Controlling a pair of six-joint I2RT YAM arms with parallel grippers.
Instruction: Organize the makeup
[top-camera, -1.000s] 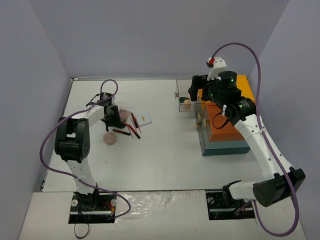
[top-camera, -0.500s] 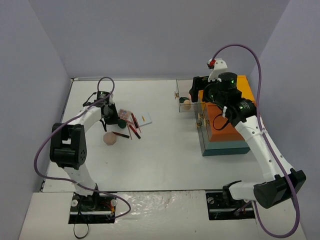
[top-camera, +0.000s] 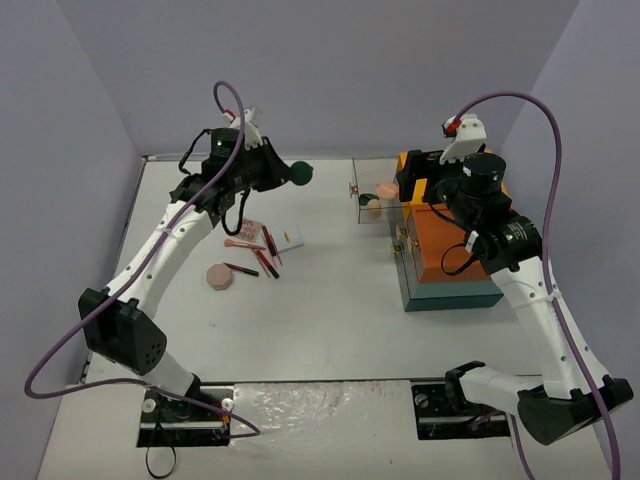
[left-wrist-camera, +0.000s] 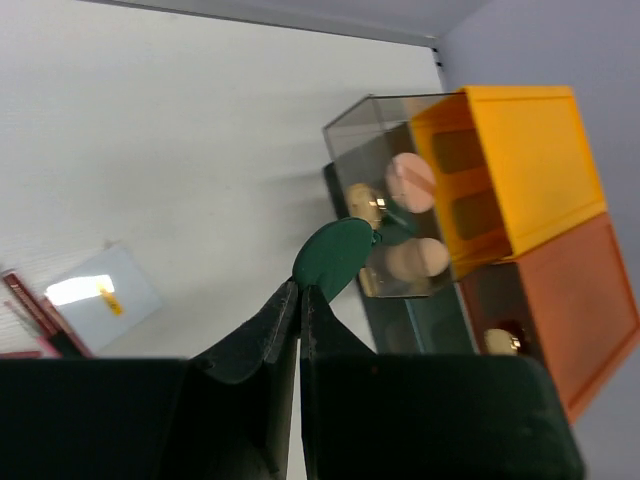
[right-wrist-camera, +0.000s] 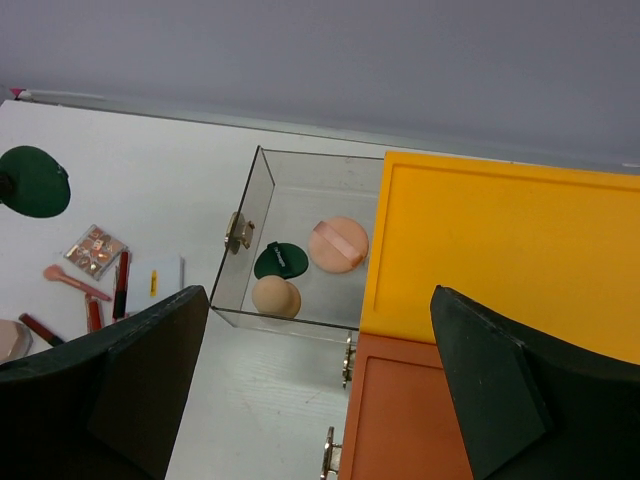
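Clenching a disc (left-wrist-camera: 335, 255), our left gripper (left-wrist-camera: 298, 290) hangs; right gripper (right-wrist-camera: 318, 291) gapes. Our drawer (right-wrist-camera: 300, 322) (clear) holds puff (right-wrist-camera: 339, 245), sponge (right-wrist-camera: 276, 296), pad (right-wrist-camera: 281, 262); right wrist, unlike left, shows a palette (right-wrist-camera: 95, 249) at 9 o'clock.

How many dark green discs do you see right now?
2. One green disc is pinched in the left pincer, up in the air; a second green disc lies in the clear drawer. Others may be hidden in the closed drawers.
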